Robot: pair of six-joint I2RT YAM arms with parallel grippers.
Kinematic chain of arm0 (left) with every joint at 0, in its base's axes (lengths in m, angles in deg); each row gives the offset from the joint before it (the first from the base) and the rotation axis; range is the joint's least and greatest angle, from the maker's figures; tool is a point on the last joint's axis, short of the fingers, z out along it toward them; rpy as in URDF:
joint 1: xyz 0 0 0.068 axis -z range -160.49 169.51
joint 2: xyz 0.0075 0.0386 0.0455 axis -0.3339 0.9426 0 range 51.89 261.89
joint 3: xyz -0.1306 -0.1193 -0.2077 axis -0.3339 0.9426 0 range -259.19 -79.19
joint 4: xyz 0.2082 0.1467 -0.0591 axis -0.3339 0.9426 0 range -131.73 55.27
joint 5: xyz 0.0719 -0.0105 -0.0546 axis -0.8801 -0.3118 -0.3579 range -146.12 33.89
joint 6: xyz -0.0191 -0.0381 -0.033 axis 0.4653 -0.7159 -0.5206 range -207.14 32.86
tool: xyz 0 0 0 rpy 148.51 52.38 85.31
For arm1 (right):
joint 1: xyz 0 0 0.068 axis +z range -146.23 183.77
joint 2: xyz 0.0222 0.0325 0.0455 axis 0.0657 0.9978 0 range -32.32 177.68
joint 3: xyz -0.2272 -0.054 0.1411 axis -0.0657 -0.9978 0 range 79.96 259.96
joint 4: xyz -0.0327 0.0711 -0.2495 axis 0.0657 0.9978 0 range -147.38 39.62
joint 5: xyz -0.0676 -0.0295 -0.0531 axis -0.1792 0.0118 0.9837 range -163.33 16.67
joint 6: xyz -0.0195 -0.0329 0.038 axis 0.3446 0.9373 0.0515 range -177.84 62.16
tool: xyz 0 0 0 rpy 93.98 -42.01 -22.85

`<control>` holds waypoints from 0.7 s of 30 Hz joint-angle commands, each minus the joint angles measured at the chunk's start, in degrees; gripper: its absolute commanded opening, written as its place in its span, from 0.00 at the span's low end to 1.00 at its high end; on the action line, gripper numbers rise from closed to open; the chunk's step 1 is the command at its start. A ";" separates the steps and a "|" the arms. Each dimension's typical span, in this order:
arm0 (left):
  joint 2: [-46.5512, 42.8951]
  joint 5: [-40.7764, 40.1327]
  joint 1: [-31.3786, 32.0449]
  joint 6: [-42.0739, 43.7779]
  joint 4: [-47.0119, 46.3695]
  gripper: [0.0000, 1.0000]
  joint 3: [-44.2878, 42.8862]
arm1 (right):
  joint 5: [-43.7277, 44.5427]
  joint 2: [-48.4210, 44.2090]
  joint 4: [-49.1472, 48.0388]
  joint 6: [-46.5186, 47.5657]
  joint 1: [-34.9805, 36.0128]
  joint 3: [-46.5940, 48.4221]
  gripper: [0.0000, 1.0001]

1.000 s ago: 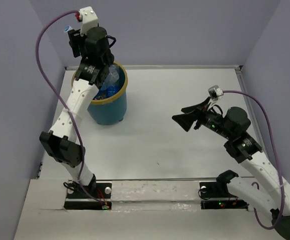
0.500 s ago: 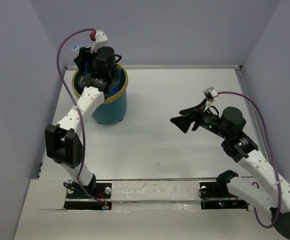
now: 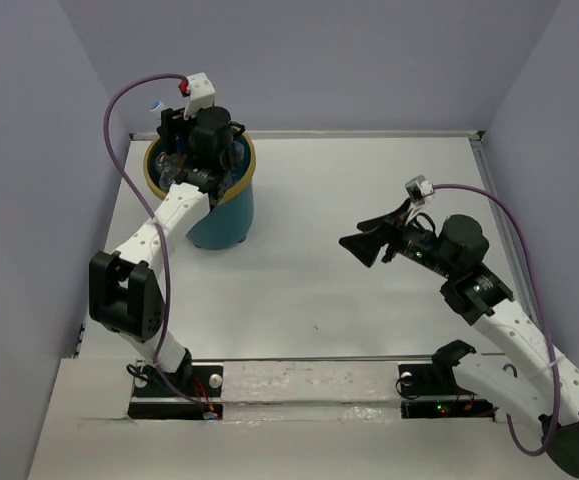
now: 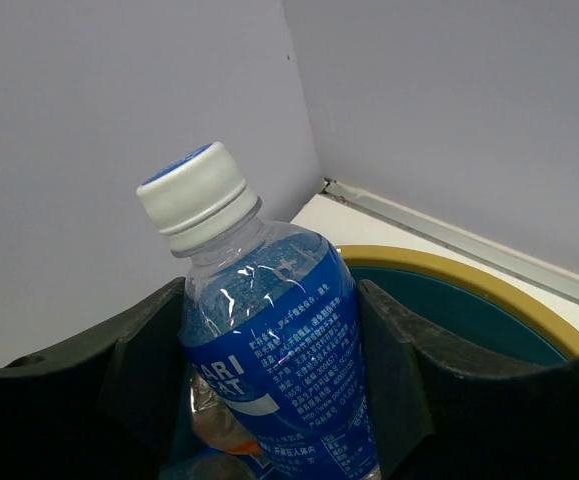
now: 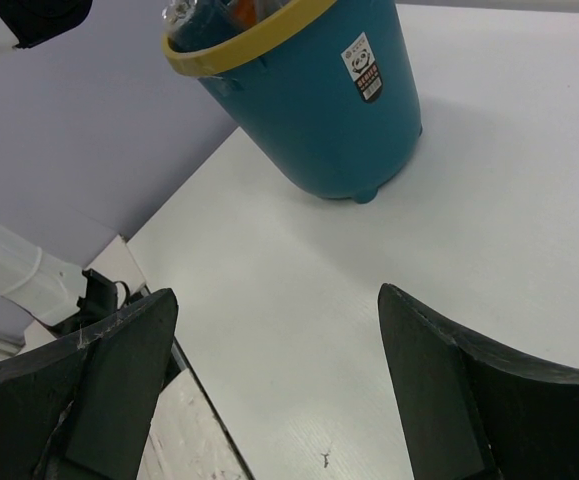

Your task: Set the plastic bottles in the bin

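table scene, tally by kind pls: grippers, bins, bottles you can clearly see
grippers: 2, left gripper and right gripper
bin: 1
bottle: 1, held in the left gripper; bin's contents too hidden to count
total: 4

My two white-shelled arms (image 3: 159, 225) have chunky black joint housings, a purple cable (image 3: 109, 115) running from each wrist. At six o'clock, red and green lights dot their black base plates (image 3: 174, 385).
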 commanded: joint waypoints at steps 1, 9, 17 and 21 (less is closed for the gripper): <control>-0.57 -0.15 -0.22 -4.88 7.66 0.79 -1.93 | -0.65 0.36 -3.78 -0.23 -0.38 0.63 0.86; -3.82 4.59 0.22 -10.07 14.87 0.99 -6.15 | -0.39 0.62 -4.22 -0.76 -0.38 2.03 0.87; -9.36 9.16 2.50 -17.62 20.76 0.99 -4.30 | 0.14 1.41 -4.66 -0.85 -0.38 3.26 0.87; -13.40 13.46 3.99 -20.78 24.09 0.99 -8.16 | 0.49 2.73 -4.66 -0.59 -0.38 4.84 0.87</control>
